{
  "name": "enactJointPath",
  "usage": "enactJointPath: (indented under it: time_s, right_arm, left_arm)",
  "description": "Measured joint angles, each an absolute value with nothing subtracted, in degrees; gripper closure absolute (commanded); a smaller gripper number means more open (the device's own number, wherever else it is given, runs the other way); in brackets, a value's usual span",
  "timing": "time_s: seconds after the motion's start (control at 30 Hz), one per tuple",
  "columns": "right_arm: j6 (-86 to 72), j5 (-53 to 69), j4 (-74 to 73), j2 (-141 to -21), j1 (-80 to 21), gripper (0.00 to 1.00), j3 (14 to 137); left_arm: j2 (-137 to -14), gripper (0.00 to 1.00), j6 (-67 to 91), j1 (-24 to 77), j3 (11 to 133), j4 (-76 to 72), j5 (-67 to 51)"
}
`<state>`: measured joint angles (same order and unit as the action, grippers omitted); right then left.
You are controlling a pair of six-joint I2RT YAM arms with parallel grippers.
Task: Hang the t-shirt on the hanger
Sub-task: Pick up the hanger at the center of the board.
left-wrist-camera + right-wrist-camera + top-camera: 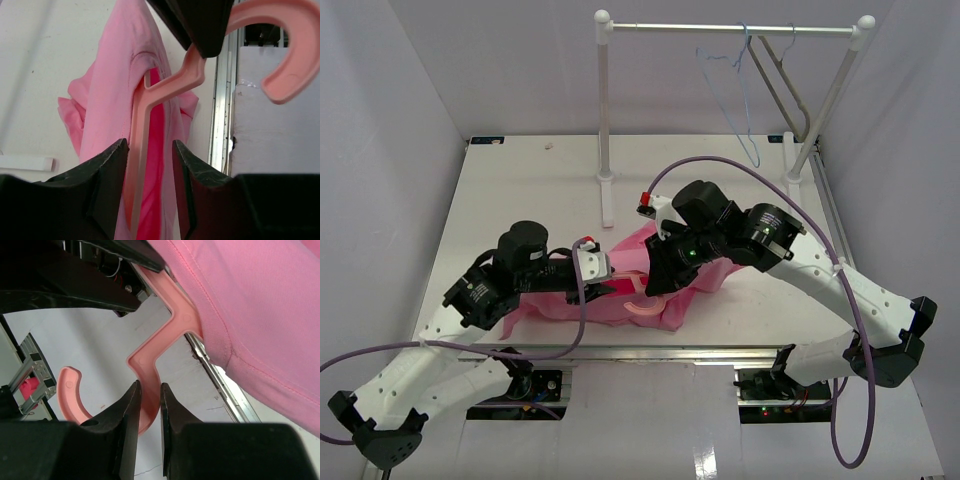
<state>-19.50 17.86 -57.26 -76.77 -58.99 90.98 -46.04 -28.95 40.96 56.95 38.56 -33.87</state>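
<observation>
Now the right end effector (149,386) clamps the pink hanger (172,330) by its neck, steadying it; the left end effector (149,145), jaws apart, straddles its arm against the pink t-shirt (605,308) on the near table (520,200).

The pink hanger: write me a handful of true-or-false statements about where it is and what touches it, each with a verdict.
1. The right fingers pinch the hanger on its neck, just below the hook. True.
2. The hanger hangs from the rack. False: it is held low by the table's near edge; the rack carries only the blue wire hanger and the grey hanger.
3. The hook is buried inside the t-shirt. False: it sticks out bare, clear of the cloth.
4. The left fingers stand on either side of one of the hanger's frame bars. True.
</observation>
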Motion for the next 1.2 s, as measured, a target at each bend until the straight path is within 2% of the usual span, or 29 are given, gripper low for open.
enactJointPath:
  time_s: [0.17, 0.23, 0.27, 0.33, 0.37, 0.43, 0.5, 0.57, 0.67, 0.83, 0.97, 1.13, 1.2]
  right_arm:
    - [-19.0, 19.5, -56.7, -76.8, -58.6, 0.92, 91.0]
    - [-19.0, 19.4, -56.2, -76.8, -58.4, 0.92, 90.9]
    - [-19.0, 19.3, -55.9, -76.7, -58.3, 0.92, 90.8]
    - [-18.9, 19.2, -55.1, -76.6, -57.9, 0.92, 90.5]
    - [-18.8, 19.3, -54.7, -76.5, -57.7, 0.92, 90.3]
    - [-18.8, 19.5, -54.3, -76.4, -57.6, 0.92, 90.1]
    - [-18.8, 19.7, -54.1, -76.3, -57.4, 0.85, 90.1]
    - [-18.7, 19.7, -53.9, -76.1, -57.3, 0.60, 90.1]
    - [-17.7, 17.5, -53.4, -75.6, -57.3, 0.41, 90.1]
    - [-14.4, 5.5, -52.2, -72.7, -57.6, 0.33, 91.0]
    - [-9.1, -3.0, -50.0, -67.9, -57.5, 0.33, 90.4]
    - [2.0, -4.6, -41.8, -56.6, -57.4, 0.33, 81.5]
    - [6.2, -1.7, -38.4, -51.7, -57.3, 0.32, 77.6]
  left_arm:
    - [-49.9, 0.60, -30.1, 42.2, 56.0, 36.8, -28.0]
    - [-50.1, 0.74, -30.3, 42.4, 54.8, 35.6, -27.0]
    - [-50.0, 0.76, -30.5, 42.5, 54.2, 35.0, -26.7]
    - [-49.1, 0.96, -31.0, 42.7, 53.1, 34.1, -26.6]
    - [-48.6, 1.00, -31.1, 42.8, 52.6, 33.9, -26.5]
    - [-48.2, 1.00, -31.1, 42.9, 52.2, 33.5, -26.4]
    - [-47.9, 1.00, -31.1, 42.9, 52.2, 33.2, -26.5]
    - [-47.8, 1.00, -30.8, 42.9, 52.2, 32.9, -26.7]
    - [-47.9, 1.00, -29.6, 42.9, 52.2, 32.7, -27.2]
    - [-49.1, 1.00, -24.4, 42.8, 52.9, 32.6, -28.4]
    - [-49.8, 1.00, -19.6, 42.6, 53.8, 32.6, -30.3]
    - [-49.6, 1.00, -13.3, 42.5, 55.4, 32.5, -34.5]
    - [-49.2, 1.00, -10.4, 42.5, 56.1, 32.5, -36.5]
